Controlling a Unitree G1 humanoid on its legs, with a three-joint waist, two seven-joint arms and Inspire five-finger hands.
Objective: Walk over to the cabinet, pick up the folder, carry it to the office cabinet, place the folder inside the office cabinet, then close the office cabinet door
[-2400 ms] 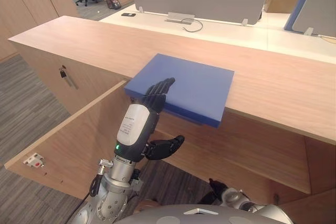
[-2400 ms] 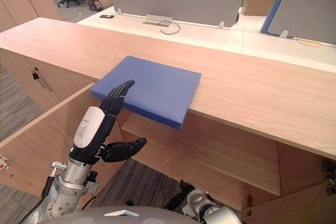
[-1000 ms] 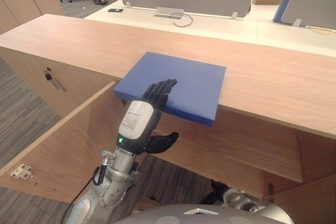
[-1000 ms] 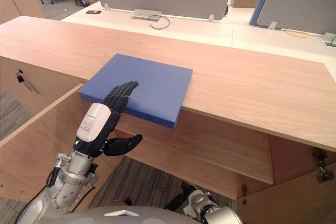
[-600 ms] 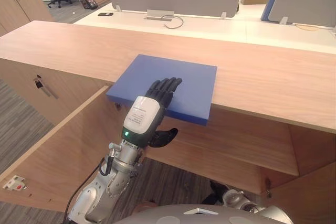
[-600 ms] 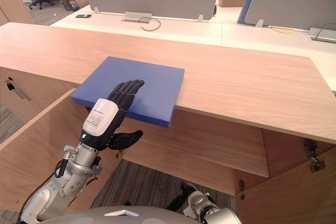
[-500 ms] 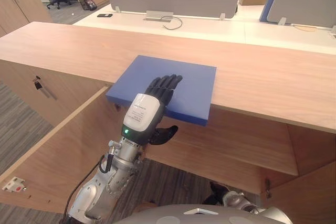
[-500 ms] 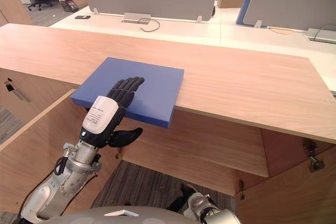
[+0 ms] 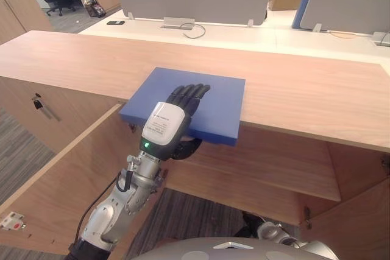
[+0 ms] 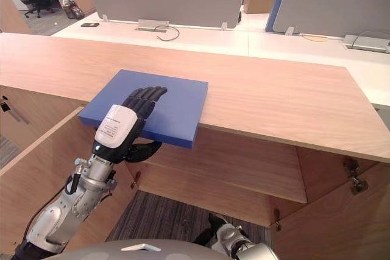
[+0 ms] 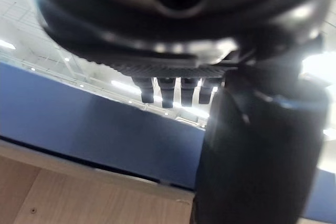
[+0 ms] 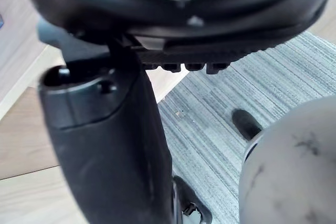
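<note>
- Left eye view, looking down: a blue folder (image 9: 213, 98) lies flat on the light wood cabinet top (image 9: 304, 95), its near edge hanging out over the front.
- The robot's left hand (image 9: 167, 126) reaches in from the near left. Its fingers (image 9: 189, 94) lie straight on the folder's top face, and its thumb (image 9: 190, 147) sits spread under the overhang. No firm pinch is evident.
- The left wrist view agrees: fingertips sit over the blue cover's upper side, with the thumb on the other side of the edge.
- The right hand (image 12: 105, 129) hangs low over grey carpet, fingers loose and holding nothing.
- Below the top, the compartment stands open. One door (image 9: 67, 175) is swung out at the near left, and a bare inner shelf (image 9: 262, 168) runs across.
- Progress, as a judgement: the walk to the cabinet looks finished, and the pick-up is only beginning, since the folder rests fully on the wood, not yet lifted.
- Left to do: close the hand on the folder, lift it, carry it, set it inside the office cabinet, and shut the door.
</note>
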